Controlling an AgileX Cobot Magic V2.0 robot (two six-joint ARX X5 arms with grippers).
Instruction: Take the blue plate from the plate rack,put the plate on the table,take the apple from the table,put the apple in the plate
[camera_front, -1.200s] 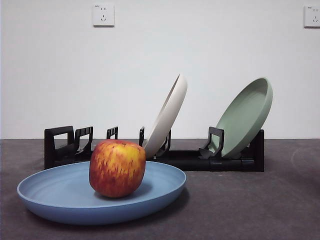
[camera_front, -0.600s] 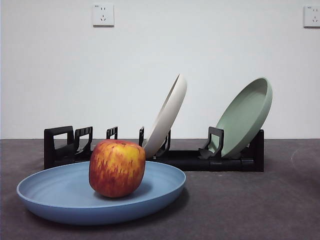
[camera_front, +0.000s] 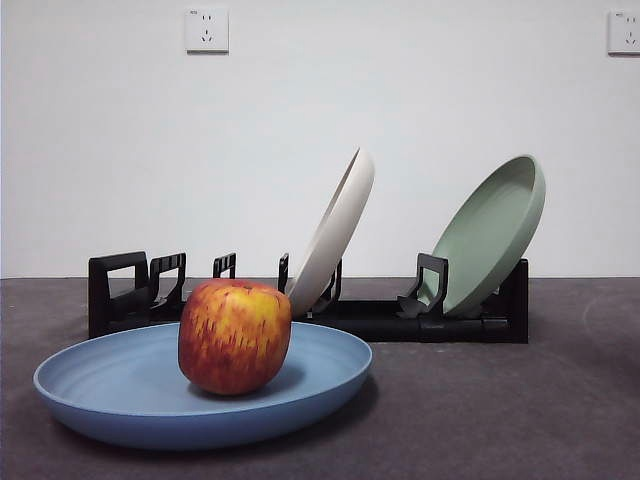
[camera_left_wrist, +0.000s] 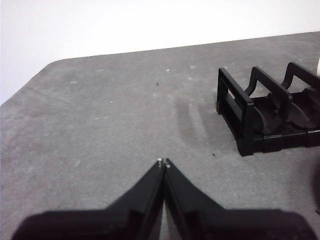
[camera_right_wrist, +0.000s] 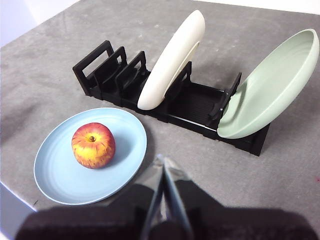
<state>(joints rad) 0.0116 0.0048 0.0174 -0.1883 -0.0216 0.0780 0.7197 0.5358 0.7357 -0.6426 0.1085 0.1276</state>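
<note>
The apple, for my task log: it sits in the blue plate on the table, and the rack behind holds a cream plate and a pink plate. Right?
Not quite. The apple does sit in the blue plate on the table, but the plate rack holds a cream plate and a sage-green plate, not a pink one. The front and right wrist views show it.

Plain white wall (camera_front: 420, 100), 2 wall sockets (camera_front: 206, 30) up top.

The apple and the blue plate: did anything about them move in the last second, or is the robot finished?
Nothing visibly changed. The apple sits in the blue plate on the table, as before, and the cream plate and green plate lean in the plate rack. Both grippers, left and right, are shut and away from the plate.
</note>
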